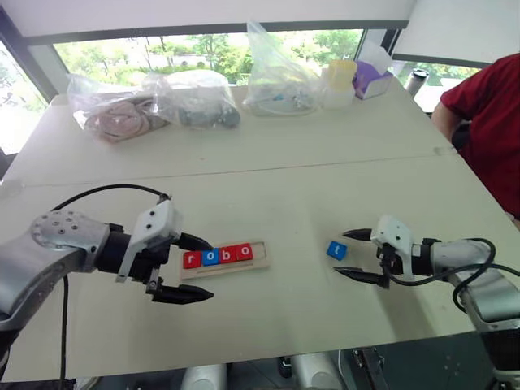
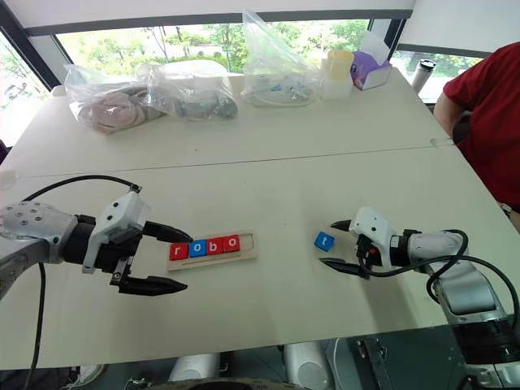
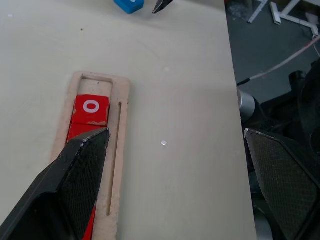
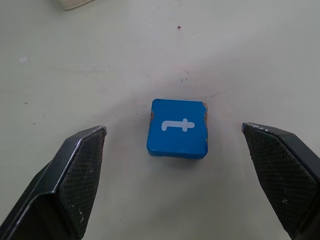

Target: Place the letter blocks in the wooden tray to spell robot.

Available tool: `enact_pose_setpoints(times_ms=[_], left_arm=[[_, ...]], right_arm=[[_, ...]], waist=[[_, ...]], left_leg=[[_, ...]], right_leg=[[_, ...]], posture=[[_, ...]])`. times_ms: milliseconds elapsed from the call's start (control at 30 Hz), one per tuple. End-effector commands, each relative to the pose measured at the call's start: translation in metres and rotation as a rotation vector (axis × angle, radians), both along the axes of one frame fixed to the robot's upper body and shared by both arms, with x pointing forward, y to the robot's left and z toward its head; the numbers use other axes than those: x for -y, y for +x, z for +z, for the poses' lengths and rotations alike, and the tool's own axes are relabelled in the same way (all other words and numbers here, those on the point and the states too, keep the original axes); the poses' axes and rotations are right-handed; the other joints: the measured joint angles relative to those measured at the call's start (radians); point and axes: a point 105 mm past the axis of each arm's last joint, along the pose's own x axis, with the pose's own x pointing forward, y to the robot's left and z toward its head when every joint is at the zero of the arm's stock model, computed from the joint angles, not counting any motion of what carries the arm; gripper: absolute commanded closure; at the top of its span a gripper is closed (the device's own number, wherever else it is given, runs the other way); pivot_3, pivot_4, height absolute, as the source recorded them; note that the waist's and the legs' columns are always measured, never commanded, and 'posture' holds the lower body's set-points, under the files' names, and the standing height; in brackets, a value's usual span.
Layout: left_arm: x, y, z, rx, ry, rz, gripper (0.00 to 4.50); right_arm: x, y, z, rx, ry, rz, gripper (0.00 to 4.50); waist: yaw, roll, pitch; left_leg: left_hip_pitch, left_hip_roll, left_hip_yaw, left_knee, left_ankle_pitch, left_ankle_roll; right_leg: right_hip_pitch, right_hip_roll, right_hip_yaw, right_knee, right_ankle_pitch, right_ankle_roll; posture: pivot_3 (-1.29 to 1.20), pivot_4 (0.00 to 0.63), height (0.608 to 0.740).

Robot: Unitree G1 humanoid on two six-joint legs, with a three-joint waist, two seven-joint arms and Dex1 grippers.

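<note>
The wooden tray [image 1: 224, 260] lay on the pale table [image 1: 268, 187] in front of the robot, holding 4 letter blocks [image 1: 217, 255] in a row that read r, o, b, o: red, blue, red, red. The slot's last place, at the robot's right end, stood empty. The blue t block [image 1: 336, 249] lay flat on the table well to the right of the tray. The right gripper [image 1: 357, 255] sat just beside that block with its fingers spread wide, gripping nothing. The left gripper [image 1: 200, 268] hovered at the tray's left end, fingers also wide apart and empty. Clear plastic bags [image 1: 195, 97] sat along the far edge, and a person in a red shirt [image 1: 491, 114] was at the far right.
</note>
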Motion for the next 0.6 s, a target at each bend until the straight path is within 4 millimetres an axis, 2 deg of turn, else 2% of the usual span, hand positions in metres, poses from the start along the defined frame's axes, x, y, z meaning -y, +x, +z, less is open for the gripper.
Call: enact_pose_setpoints(times_ms=[33,67,233,300,367,500,600], left_arm=[[-0.001,0.0,0.008,0.041,0.002,0.007,0.0],[-0.001,0.001,0.007,0.044,0.002,0.011,0.0],[-0.003,0.004,0.006,0.049,0.005,0.023,0.0],[-0.005,0.005,0.006,0.048,0.007,0.026,0.0],[-0.008,0.006,0.004,0.048,0.025,0.032,0.0],[-0.017,0.007,-0.004,0.049,0.088,0.032,0.0],[-0.022,0.006,-0.011,0.052,0.129,0.026,0.0]], right_arm=[[-0.003,0.006,0.005,0.056,-0.003,0.0,0.54],[-0.005,0.006,0.003,0.055,-0.003,-0.002,0.8],[-0.01,0.003,-0.001,0.039,0.008,0.002,3.32],[-0.012,0.003,0.001,0.044,0.014,0.008,3.34],[-0.027,0.006,0.015,0.074,0.042,0.055,3.34],[-0.076,0.011,0.041,0.118,0.085,0.22,3.34],[-0.108,0.014,0.044,0.122,0.063,0.342,3.34]], waist=[[0.0,0.0,0.0],[0.0,0.0,0.0],[0.0,0.0,0.0],[0.0,0.0,0.0],[-0.001,0.0,0.0],[-0.009,0.0,0.0],[-0.006,0.0,0.0]], left_leg=[[0.0,0.0,0.0,0.0,0.0,0.0],[0.0,0.0,0.0,0.0,0.0,0.0],[0.0,0.0,0.0,0.0,0.0,0.0],[0.0,0.0,0.0,0.0,0.0,0.0],[0.0,0.0,0.0,0.0,0.0,0.0],[0.002,0.001,0.0,0.001,0.0,0.0],[0.003,0.001,0.0,0.001,0.0,0.0]], right_leg=[[0.0,0.0,0.0,0.0,0.0,0.0],[0.0,0.0,0.0,0.0,0.0,0.0],[0.0,0.0,0.0,0.001,0.0,0.0],[0.0,0.0,0.0,0.001,0.0,0.0],[0.0,0.0,0.0,0.001,0.0,0.0],[0.0,0.001,0.0,0.002,0.002,-0.002],[0.0,0.002,0.0,0.004,0.002,-0.002]], posture=[[0.0,0.15,0.74],[0.0,0.15,0.74],[0.0,0.15,0.74],[0.0,0.15,0.74],[0.0,0.15,0.74],[0.0,0.15,0.74],[0.0,0.15,0.74]])
